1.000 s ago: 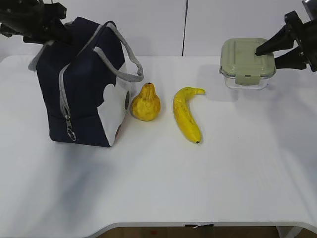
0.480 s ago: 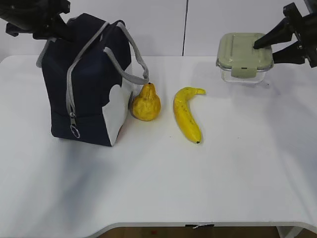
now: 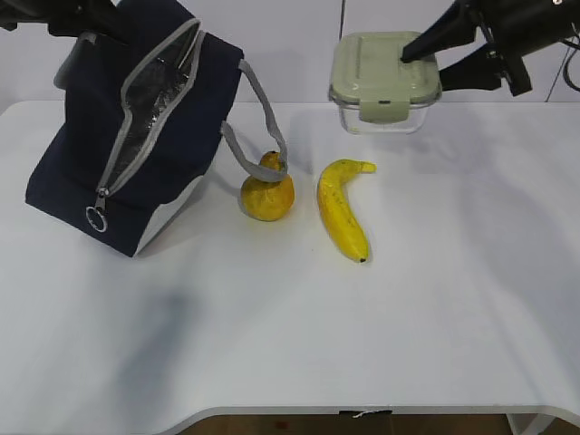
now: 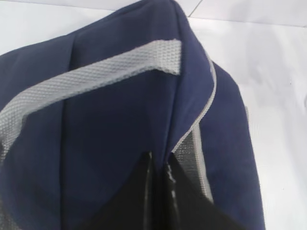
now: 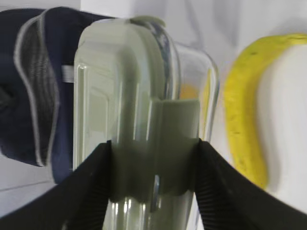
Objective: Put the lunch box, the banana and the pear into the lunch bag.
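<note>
The navy lunch bag (image 3: pixel 82 172) is tilted toward the right, its zipper open and silver lining showing. My left gripper (image 3: pixel 91 25) is shut on the bag's top edge; in the left wrist view its jaws (image 4: pixel 160 165) pinch the navy fabric (image 4: pixel 105 120). My right gripper (image 3: pixel 421 54) is shut on the lunch box (image 3: pixel 383 80), held in the air above the table's back. The right wrist view shows the box (image 5: pixel 124 96) between the fingers (image 5: pixel 86 191). The pear (image 3: pixel 266 192) lies by the bag's grey handle (image 3: pixel 258 136). The banana (image 3: pixel 341 210) lies right of the pear.
A white table (image 3: pixel 408 326) carries everything, with its front edge near the bottom of the exterior view. A white wall stands behind. The bag's zipper pull ring (image 3: pixel 97 217) hangs at the bag's lower front.
The left gripper has tipped the bag over toward the right, opening its mouth. The right gripper has carried the lunch box up and to the left, toward the bag.
</note>
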### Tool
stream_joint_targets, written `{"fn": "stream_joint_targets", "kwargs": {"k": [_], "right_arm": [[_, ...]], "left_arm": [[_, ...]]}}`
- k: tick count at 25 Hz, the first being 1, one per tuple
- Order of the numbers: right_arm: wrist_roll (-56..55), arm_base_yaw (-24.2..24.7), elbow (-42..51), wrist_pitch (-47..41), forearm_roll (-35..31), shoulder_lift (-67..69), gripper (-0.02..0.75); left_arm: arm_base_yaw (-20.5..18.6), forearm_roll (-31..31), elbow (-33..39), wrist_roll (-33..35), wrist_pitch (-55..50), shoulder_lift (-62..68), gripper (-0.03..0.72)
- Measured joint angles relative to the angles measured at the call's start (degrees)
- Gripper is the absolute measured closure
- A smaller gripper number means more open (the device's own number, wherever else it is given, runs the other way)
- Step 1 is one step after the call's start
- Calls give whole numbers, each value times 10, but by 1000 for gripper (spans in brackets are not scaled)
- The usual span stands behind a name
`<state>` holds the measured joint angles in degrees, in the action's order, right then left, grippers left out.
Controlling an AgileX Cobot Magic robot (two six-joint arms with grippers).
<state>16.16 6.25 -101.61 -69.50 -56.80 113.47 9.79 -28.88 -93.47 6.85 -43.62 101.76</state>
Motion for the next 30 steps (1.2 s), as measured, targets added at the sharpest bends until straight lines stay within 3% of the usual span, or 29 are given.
{"fn": "stream_joint_targets", "kwargs": {"k": [8, 16, 22, 30], "right_arm": [[-69, -85, -94, -6, 5, 0, 342], [-103, -140, -109, -17, 48, 0, 342], [-114, -158, -111, -10, 64, 23, 342], [-118, -188, -111, 71, 75, 62, 342]], "left_arm": [[50, 33, 0, -63, -5, -5, 693], [77, 36, 0, -99, 0, -6, 693], [78, 33, 0, -130, 3, -6, 693], [78, -6, 0, -135, 21, -6, 693]]}}
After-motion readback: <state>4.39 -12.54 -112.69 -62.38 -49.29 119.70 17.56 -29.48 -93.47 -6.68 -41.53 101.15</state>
